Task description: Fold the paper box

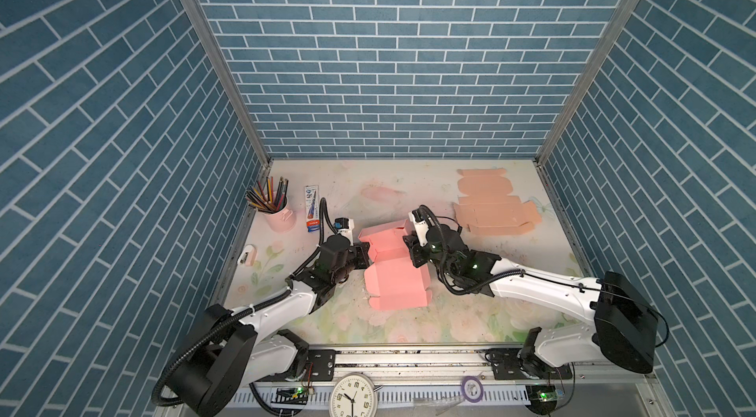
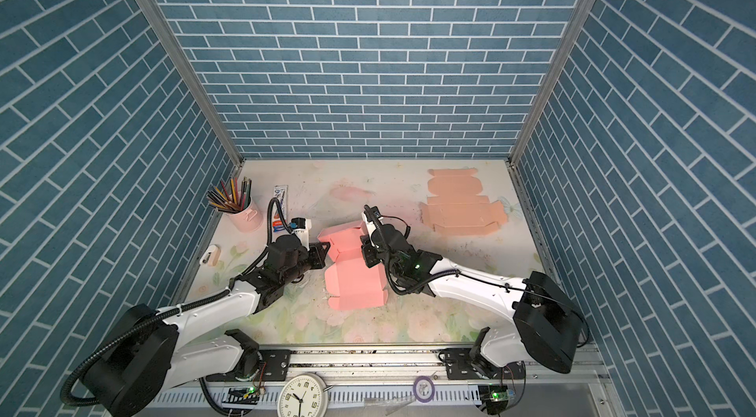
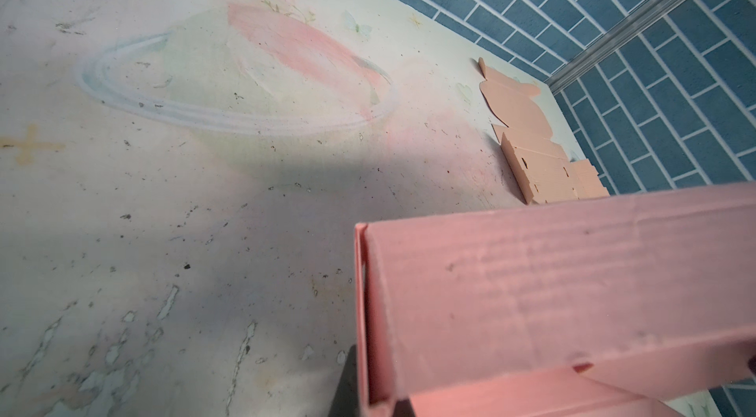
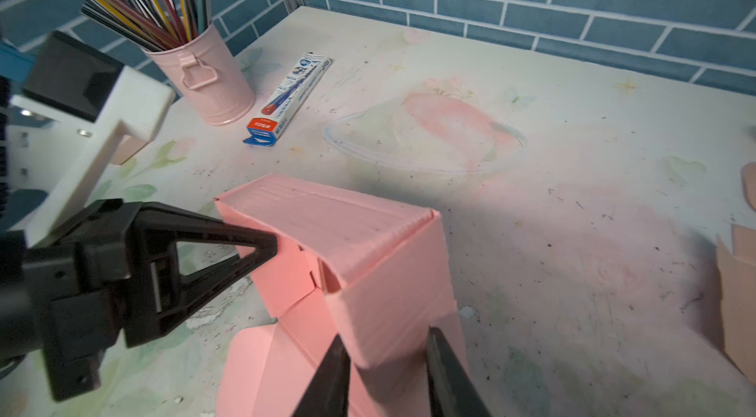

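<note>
Paper box (image 1: pixel 392 280) (image 2: pixel 354 280) sits at the centre of the desk (image 1: pixel 368 190), half-built, visible in both top views. It's salmon-pink corrugated card. Its 12 o'clock end is raised into walls. The 6 o'clock end, a lid panel with side tabs, lies flat on the desk.

Left hand (image 1: pixel 365 257) (image 2: pixel 323 254) is at the box's 9 o'clock side, low and clenched. In the right wrist view its black triangular tip (image 4: pixel 270 245) touches the box's end wall just below the top fold. Can't tell if any paper is pinched between the fingers. In the left wrist view only the hand's dark fingertips show, at the bottom edge, and the paper box (image 3: pixel 552 292) close up, with a double-layer wall edge.

Right hand (image 1: pixel 409 249) (image 2: pixel 365 253) is at the box's 3 o'clock side, by the end of the raised wall. In the right wrist view its fingers (image 4: pixel 327 378) are parted with the box corner between them and a clear gap on one side. Reads as released, no clamp.

Other items:
- Pink pencil cup (image 1: pixel 280 216) (image 4: pixel 212 79), full of coloured pencils, at the desk's 10 o'clock.
- Blue-white pen carton (image 1: pixel 312 208) (image 4: pixel 286 104) lying flat just at the cup's 3 o'clock, not touching it.
- Stack of flat peach box blanks (image 1: pixel 491 206) (image 3: pixel 532 149) at 1 o'clock, well apart from the pink box.
- Small white-and-pink item (image 1: pixel 247 260) at 9 o'clock near the desk edge, too small to identify.
- Clock (image 1: pixel 352 394) and purple tape roll (image 1: pixel 472 388) at 6 o'clock, past the desk's front edge.
</note>
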{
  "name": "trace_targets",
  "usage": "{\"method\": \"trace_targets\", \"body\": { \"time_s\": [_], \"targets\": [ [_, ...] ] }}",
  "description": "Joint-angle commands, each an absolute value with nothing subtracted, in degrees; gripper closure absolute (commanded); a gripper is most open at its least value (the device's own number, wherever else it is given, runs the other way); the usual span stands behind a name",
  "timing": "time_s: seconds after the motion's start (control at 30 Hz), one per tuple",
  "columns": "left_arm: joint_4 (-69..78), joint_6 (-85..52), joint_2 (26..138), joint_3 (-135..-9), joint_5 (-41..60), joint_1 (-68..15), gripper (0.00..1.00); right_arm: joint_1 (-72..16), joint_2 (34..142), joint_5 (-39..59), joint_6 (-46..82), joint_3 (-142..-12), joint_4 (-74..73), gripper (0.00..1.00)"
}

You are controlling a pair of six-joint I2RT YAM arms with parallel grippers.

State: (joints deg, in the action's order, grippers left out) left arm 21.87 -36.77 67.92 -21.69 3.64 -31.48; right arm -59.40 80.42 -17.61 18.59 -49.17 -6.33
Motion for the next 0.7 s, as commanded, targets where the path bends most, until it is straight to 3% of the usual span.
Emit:
{"method": "trace_targets", "body": {
  "time_s": [0.0,0.37,0.67],
  "targets": [
    [24.8,-40.0,67.3,-21.9,1.8,-33.1,0.95,-60.9,82.6,-27.5,16.9,-52.4,0.0,0.69],
    [24.3,-43.7,66.5,-22.5,-3.1,-36.7,0.95,-65.4,92.8,-45.2,16.0,-63.8,12.3,0.8],
    [23.8,-43.9,66.2,-23.3,-3.8,-37.9,0.95,-66.2,97.4,-48.7,15.6,-67.8,15.8,0.97]
  ]
}}
